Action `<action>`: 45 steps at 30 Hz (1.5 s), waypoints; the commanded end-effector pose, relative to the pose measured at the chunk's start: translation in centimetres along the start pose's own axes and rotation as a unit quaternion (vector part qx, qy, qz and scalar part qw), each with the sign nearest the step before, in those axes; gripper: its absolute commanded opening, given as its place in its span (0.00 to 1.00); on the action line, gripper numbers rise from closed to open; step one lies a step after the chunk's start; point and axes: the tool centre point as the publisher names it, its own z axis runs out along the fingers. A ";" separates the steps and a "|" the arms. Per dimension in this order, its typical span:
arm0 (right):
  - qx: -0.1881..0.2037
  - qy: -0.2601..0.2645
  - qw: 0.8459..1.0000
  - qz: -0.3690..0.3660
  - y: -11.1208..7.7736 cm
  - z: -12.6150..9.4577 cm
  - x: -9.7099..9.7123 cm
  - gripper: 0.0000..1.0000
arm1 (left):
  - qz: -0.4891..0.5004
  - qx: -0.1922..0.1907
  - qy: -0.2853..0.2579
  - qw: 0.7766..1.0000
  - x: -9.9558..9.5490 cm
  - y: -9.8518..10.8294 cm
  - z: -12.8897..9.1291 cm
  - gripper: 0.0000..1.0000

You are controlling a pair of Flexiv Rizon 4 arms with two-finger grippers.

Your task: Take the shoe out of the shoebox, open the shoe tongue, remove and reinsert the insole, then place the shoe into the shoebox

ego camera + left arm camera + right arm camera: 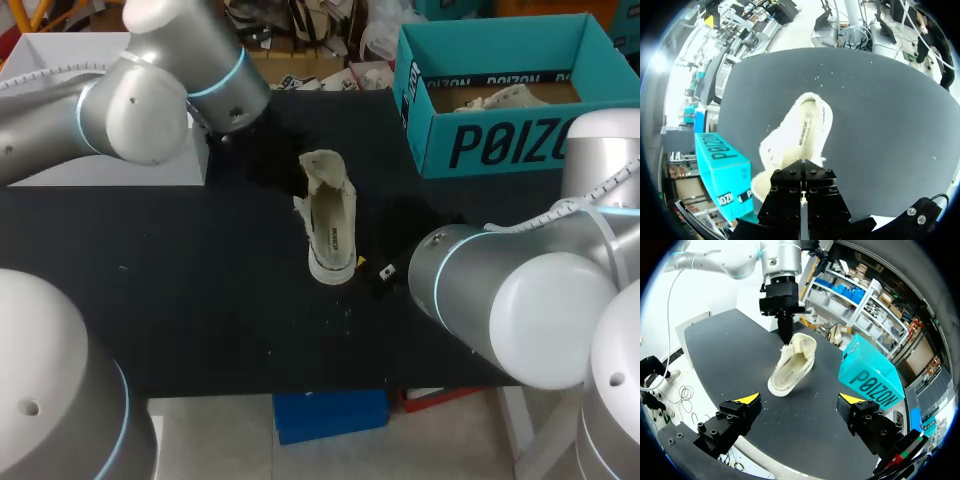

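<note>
Left gripper (785, 338): jaws pinched almost together on the rim of the shoe (790, 367). Right gripper (801, 401): jaws wide apart, holding nothing, clear of the shoe.

Left arm (150, 95) extended from left; left gripper (786, 338) pointed downward, jaws pressed together. Right gripper (800, 401) held high, jaws spread wide.

Bold lettering on shoebox (500, 145) and shoe (330, 215)

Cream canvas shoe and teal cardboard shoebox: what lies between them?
Only bare black tabletop lies between the cream canvas shoe and the teal cardboard shoebox, seen in head view.
</note>
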 end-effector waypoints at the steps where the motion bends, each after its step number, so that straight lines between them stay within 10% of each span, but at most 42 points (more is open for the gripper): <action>1: -0.001 0.000 1.000 0.001 -0.1 -0.1 0.1 1.00 | -0.019 -0.038 -0.023 0.999 2.8 0.8 -6.2 0.00; 12: -0.001 0.000 1.000 0.001 -0.1 -0.1 0.1 1.00 | -0.083 -0.054 -0.006 0.995 4.9 6.3 -4.5 0.00; 27: -0.001 0.000 1.000 0.001 -0.1 -0.1 0.1 1.00 | -0.088 -0.004 0.002 0.996 1.5 11.5 2.1 0.00; 45: -0.001 0.000 1.000 0.001 -0.1 -0.1 0.1 1.00 | -0.063 0.087 -0.069 0.992 -1.4 4.7 3.5 0.00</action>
